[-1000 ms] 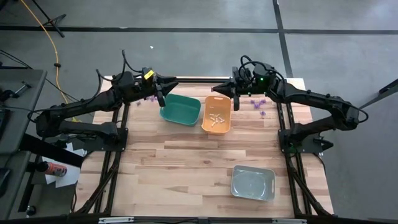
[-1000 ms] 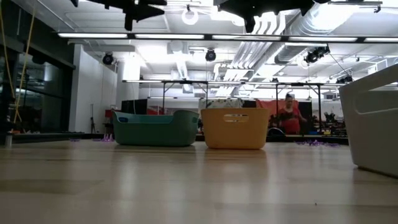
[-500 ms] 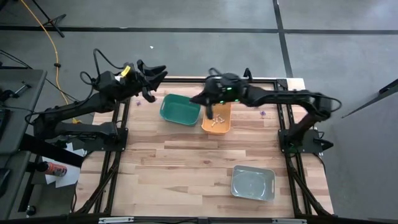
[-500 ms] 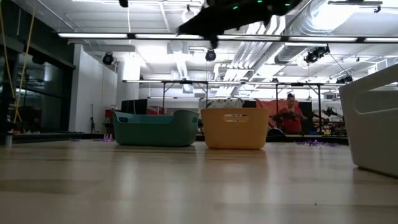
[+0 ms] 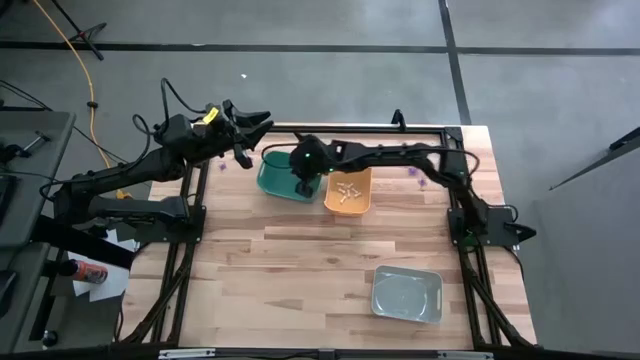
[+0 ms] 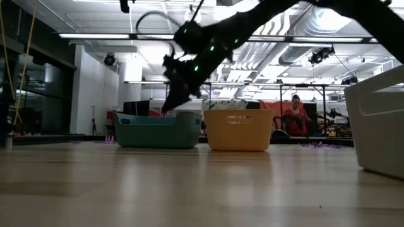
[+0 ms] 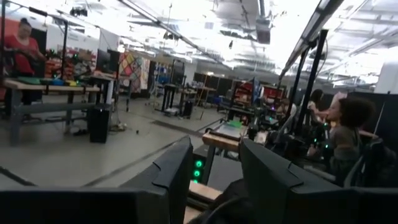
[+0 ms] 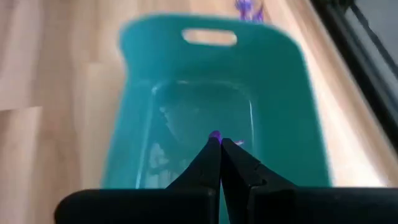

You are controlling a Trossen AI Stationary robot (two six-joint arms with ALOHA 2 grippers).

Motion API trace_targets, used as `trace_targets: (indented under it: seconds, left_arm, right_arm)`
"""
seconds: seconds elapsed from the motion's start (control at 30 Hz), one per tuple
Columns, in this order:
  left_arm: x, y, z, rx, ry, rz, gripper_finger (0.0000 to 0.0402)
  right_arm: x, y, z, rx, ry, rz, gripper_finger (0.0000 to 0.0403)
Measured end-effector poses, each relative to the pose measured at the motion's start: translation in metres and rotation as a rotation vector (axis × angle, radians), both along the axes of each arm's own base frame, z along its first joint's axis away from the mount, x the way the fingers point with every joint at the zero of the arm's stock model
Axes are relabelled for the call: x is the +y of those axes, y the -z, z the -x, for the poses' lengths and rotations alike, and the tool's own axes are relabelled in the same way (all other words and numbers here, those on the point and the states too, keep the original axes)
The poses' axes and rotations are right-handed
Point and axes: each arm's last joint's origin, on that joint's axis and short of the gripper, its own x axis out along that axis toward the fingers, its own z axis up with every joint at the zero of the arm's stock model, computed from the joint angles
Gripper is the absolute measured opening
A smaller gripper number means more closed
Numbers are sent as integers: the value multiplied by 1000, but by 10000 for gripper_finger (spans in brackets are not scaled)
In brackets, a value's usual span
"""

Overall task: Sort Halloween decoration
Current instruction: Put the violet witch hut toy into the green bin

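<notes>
The right gripper (image 8: 219, 144) hovers over the green bin (image 5: 289, 176) near the counter's far edge, jaws pinched on a purple trinket (image 8: 215, 134), seemingly poised for release. The left gripper (image 5: 247, 124) waits raised near the far-left corner, jaws apart.

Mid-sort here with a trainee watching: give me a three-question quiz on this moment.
1. True or false: the right gripper hangs over the green bin.
2. What colour is the trinket at its shut fingertips? A purple B cream C orange
3. Which bin holds cream pieces?

Key: 1 true. 2 A. 3 the orange bin. The left gripper waits raised at the table's far left edge.
</notes>
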Motion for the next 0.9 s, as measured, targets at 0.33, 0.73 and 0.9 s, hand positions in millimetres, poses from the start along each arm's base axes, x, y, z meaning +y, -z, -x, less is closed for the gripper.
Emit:
trace_targets:
  seconds: [0.33,0.73,0.9]
  left_arm:
    - [0,6,-1,56,0,23,129]
    - [0,7,-1,66,0,29,129]
    - [0,7,-1,67,0,29,129]
  right_arm:
    - [-4,30,-17,54,78,-93,0]
    - [-2,36,-12,132,74,-117,51]
    - [-3,28,-13,97,56,-92,134]
